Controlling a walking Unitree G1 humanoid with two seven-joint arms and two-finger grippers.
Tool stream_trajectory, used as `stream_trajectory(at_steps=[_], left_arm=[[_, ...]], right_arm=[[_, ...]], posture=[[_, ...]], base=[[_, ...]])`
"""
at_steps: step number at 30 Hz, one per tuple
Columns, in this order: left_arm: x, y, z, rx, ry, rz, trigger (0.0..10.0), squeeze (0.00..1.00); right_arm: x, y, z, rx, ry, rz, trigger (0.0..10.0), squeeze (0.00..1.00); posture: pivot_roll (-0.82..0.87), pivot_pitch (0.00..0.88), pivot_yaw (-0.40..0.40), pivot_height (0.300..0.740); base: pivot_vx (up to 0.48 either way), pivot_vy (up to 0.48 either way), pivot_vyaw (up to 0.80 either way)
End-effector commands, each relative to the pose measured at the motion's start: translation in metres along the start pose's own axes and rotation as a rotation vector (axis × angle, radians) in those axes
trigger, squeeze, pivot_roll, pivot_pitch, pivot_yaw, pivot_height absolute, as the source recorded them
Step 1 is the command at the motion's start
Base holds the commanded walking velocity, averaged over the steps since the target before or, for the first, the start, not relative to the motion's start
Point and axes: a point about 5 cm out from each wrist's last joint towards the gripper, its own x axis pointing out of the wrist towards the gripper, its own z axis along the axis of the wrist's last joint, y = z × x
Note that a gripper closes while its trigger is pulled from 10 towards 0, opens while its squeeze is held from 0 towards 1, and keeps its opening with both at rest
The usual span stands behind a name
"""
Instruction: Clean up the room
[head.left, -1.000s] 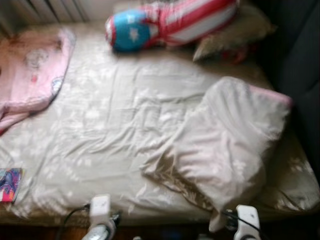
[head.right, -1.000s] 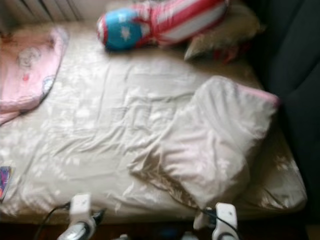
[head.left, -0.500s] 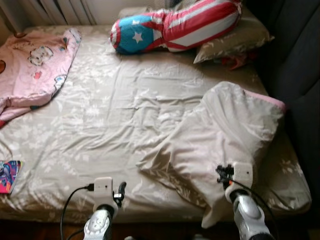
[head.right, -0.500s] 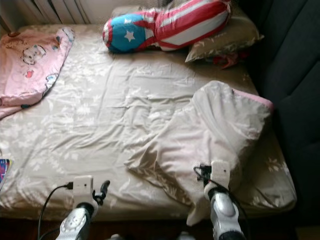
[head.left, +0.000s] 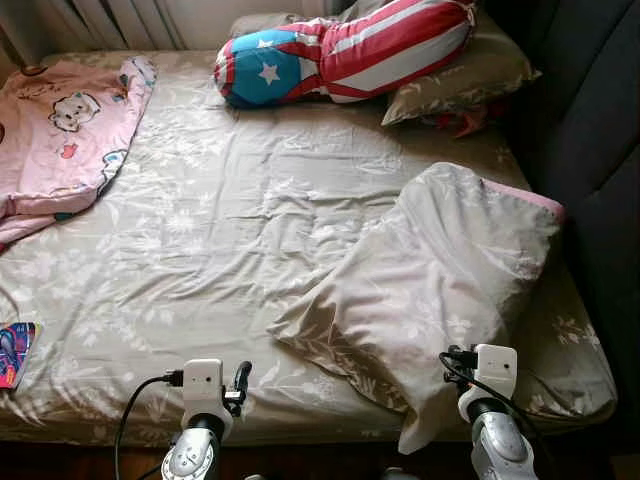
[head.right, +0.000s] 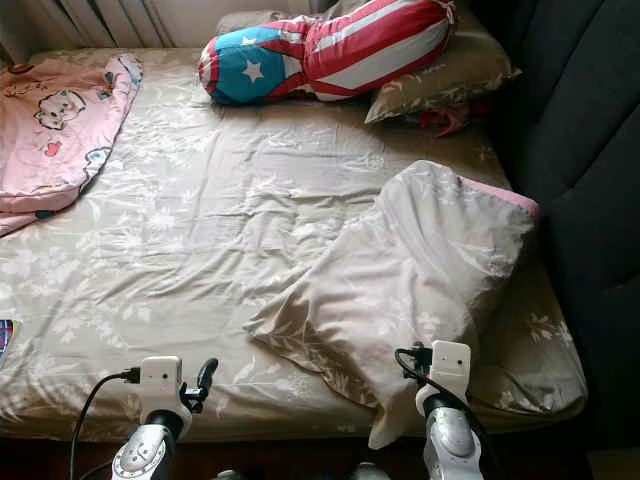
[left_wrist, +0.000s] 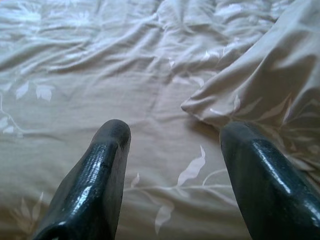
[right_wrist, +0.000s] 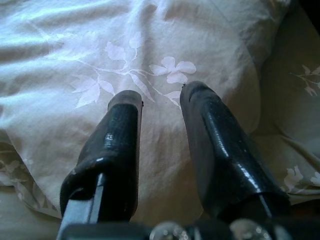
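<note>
Right hand (right_wrist: 160, 100) has risen and hovers over the rumpled pillow (head.left: 440, 270), fingers parted with a narrow gap, holding nothing. Left hand (left_wrist: 172, 135) hovers wide open over the sheet beside the pillow's corner. Pillow lies crooked at the bed's right side, well apart from the striped cushion (head.left: 340, 50) at the head. Looks like a regroup before a fresh grab.

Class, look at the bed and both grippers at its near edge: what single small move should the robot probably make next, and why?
Probably ease the right gripper down onto the loose beige pillow. That pillow lies askew mid-bed, away from the pillows at the headboard, and the open fingers already hover just above its cover. The left gripper, also open, sits over bare sheet beside the pillow's corner.
</note>
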Motion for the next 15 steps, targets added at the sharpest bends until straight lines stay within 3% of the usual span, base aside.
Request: stream_trajectory(at_steps=[1, 2, 3, 15], left_arm=[[-0.001, 0.000, -0.003, 0.004, 0.024, -0.010, 10.0, 0.00], [-0.001, 0.000, -0.003, 0.005, 0.023, -0.012, 10.0, 0.00], [-0.001, -0.001, -0.001, 0.006, 0.019, -0.015, 10.0, 0.00], [0.000, -0.001, 0.004, 0.013, 0.004, -0.025, 10.0, 0.00]], right_arm=[[-0.004, -0.002, -0.006, 0.004, 0.017, -0.013, 10.0, 0.00], [-0.004, -0.002, -0.006, 0.003, 0.017, -0.012, 10.0, 0.00], [-0.003, -0.002, -0.006, 0.018, 0.020, -0.014, 10.0, 1.00], [0.006, -0.001, -0.001, 0.070, 0.075, -0.027, 10.0, 1.00]], posture=[[-0.13, 0.182, 0.019, 0.706], [-0.12, 0.182, 0.020, 0.706], [-0.12, 0.186, 0.021, 0.706], [-0.10, 0.214, 0.032, 0.706]], base=[[0.000, 0.000, 0.00], [0.000, 0.000, 0.00], [0.000, 0.000, 0.00], [0.000, 0.000, 0.00]])
